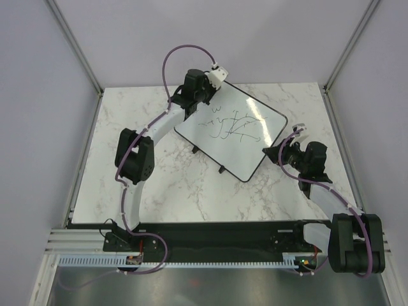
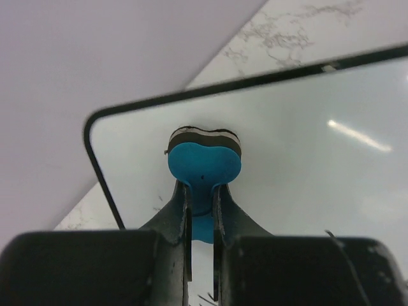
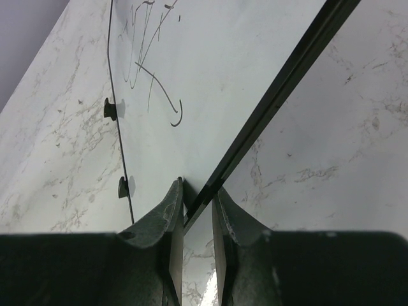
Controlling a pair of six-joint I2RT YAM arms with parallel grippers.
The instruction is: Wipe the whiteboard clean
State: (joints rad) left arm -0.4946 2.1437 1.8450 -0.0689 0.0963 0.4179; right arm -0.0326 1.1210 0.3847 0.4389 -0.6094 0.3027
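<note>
The whiteboard [image 1: 245, 143] is turned at an angle and tilted up off the marble table, with dark marker scribbles [image 1: 231, 124] on its middle. My left gripper [image 1: 205, 94] is at the board's far left corner, shut on the small blue eraser [image 2: 204, 162], whose felt side rests against the board [image 2: 306, 140] just inside its rounded corner. My right gripper [image 1: 282, 153] is at the board's right edge. In the right wrist view its jaws [image 3: 197, 194] close over the black frame [image 3: 280, 89], one finger on the white face [image 3: 210, 70]. The scribbles [image 3: 153, 64] lie beyond.
The marble table [image 1: 159, 185] is bounded by white walls with metal posts [image 1: 73, 44] at left, right and back. The board's small black feet [image 3: 109, 108] stick out along its near edge [image 1: 221, 169]. The arm bases sit on the black rail [image 1: 210, 239].
</note>
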